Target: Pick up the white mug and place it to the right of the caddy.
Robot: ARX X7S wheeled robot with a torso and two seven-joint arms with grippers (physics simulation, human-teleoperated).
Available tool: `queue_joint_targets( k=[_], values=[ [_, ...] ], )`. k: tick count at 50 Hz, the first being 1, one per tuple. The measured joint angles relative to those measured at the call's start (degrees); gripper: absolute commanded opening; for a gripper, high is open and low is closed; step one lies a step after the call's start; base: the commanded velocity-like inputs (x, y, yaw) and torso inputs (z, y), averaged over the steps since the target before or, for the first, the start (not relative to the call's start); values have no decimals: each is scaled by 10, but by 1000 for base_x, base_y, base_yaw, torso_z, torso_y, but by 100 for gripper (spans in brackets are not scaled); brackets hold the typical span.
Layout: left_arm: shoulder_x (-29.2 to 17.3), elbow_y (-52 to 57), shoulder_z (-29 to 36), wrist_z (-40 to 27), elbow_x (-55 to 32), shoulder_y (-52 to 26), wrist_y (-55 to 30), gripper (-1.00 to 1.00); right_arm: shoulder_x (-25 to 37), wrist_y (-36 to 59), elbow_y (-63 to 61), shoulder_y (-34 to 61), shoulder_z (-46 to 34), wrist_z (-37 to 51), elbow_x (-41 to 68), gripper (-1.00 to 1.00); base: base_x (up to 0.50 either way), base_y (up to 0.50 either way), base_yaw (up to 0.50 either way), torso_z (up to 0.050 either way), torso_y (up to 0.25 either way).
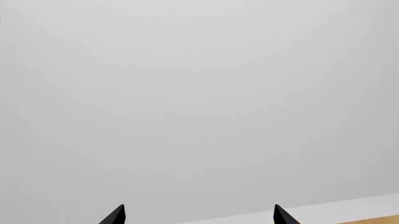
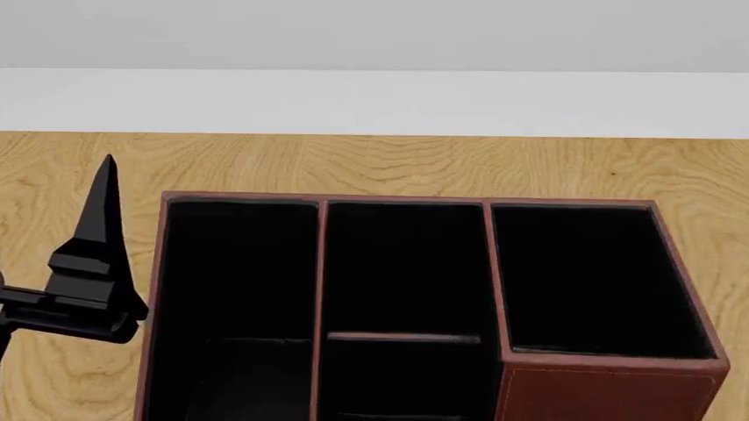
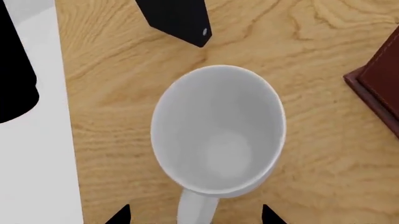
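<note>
The right gripper [image 3: 194, 215] hangs with its jaws spread, gripping nothing, directly above the white mug [image 3: 218, 128]. The mug is plain, glossy and empty, standing upright on the wooden table [image 3: 124, 93], its handle toward the fingertips, with the red-brown caddy [image 3: 380, 88] near its side.

Left gripper [image 2: 88, 281] is showing matte black w/ a tall tapering pointed finger [image 2: 101, 210] over a blocky stepped base. Both wrist views are showing paired black triangular fingertips [image 1: 115, 215]. Right gripper [image 3: 195, 215] tips are looking identical: plain black, no markings.
</note>
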Motion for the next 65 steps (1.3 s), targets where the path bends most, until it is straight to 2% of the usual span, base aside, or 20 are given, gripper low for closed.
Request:
queue_joint_targets(
  k=[52,53,65],
  values=[
    [-14,1,2,-19,-22,-4,5,100,5,-49,75,-55,-70,-160,-159,100,0,0,0,0,0],
    [-15,1,2,-20,-22,-4,5,100,5,-50,76,-55,-71,-162,-161,-100,0,0,0,0,0],
    [-17,1,3,-25,-27,-4,6,100,6,-59,76,-51,-76,-175,-162,-100,1,0,1,0,0]
  ],
)
